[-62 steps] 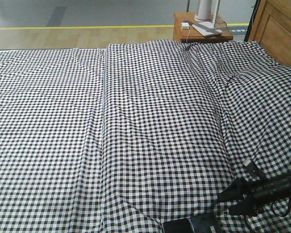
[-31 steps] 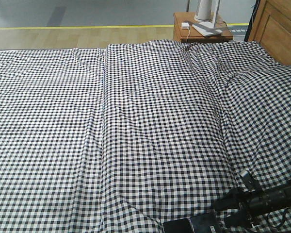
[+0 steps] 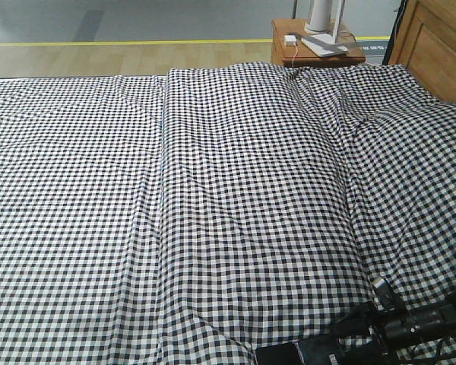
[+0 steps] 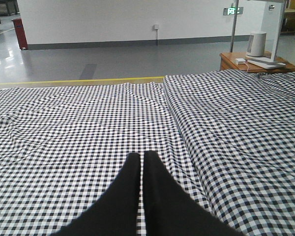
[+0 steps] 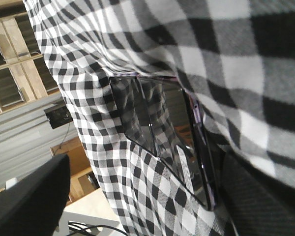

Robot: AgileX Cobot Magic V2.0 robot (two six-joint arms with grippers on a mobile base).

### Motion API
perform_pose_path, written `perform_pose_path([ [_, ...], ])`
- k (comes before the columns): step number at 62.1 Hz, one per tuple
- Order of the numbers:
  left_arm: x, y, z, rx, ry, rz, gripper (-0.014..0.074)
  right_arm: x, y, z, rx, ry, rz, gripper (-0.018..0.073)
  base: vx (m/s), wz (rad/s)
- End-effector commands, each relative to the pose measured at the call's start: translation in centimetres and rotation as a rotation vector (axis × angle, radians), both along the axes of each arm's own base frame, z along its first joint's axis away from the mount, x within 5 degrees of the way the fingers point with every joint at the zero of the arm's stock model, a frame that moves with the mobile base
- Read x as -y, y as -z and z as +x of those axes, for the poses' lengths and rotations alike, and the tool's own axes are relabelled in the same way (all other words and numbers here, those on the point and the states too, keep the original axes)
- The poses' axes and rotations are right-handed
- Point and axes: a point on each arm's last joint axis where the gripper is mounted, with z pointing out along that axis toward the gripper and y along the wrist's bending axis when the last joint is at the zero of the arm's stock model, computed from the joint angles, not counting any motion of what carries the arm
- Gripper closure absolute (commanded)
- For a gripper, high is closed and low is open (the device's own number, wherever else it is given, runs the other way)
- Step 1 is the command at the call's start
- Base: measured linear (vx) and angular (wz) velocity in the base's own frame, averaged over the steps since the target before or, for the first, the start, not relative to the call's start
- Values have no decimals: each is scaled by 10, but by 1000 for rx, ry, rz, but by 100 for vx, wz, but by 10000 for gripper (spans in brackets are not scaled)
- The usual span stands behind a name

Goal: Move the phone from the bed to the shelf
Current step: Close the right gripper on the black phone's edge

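The phone (image 3: 295,355), a glossy black slab with a centre crease, lies at the near edge of the bed (image 3: 235,198), which has a black-and-white check sheet. My right gripper (image 3: 348,336) is low over the sheet just right of the phone. In the right wrist view the phone (image 5: 157,132) lies between the open fingers of the right gripper (image 5: 147,169), close to the right-hand finger; contact does not show. Light wooden plank boards (image 5: 17,59) beyond the bed edge look like the shelf. Back at the near side of the bed (image 4: 88,128), my left gripper (image 4: 141,155) is shut on nothing.
A small reddish-brown side table (image 3: 289,52) with a white appliance (image 3: 324,15) stands past the bed's far right corner. A wooden headboard (image 3: 437,46) rises at the right. A yellow floor line (image 3: 121,43) runs beyond the bed.
My right gripper has moved down and slightly left, closer to the phone at the bed's near edge. The phone and the left gripper have not moved.
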Motion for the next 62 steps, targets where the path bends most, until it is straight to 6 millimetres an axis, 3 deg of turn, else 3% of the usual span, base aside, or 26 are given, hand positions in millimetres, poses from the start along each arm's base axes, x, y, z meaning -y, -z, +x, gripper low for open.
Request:
perform_pose_path([
  [1,0,-4,0,71,5,-6,595,0,-26,10,48,-15,114,-35,0,0],
  [9,0,-4,0,71,5,-6,595,-4,-26,12,45,-14,116,-35,0,0],
  [29,0,-4,0,71,5,-6,595,-49,-26,17,59,-162,122,-35,0,0],
  [42,0,-4,0,71,5,-6,595,-54,-26,18,59,-172,122,-23,0,0],
  [53,0,-4,0,71,5,-6,595,-54,-26,18,60,-170,118,60,0,0],
  [62,0,-4,0,71,5,-6,595,-54,-26,19,62,-159,119,204,0,0],
])
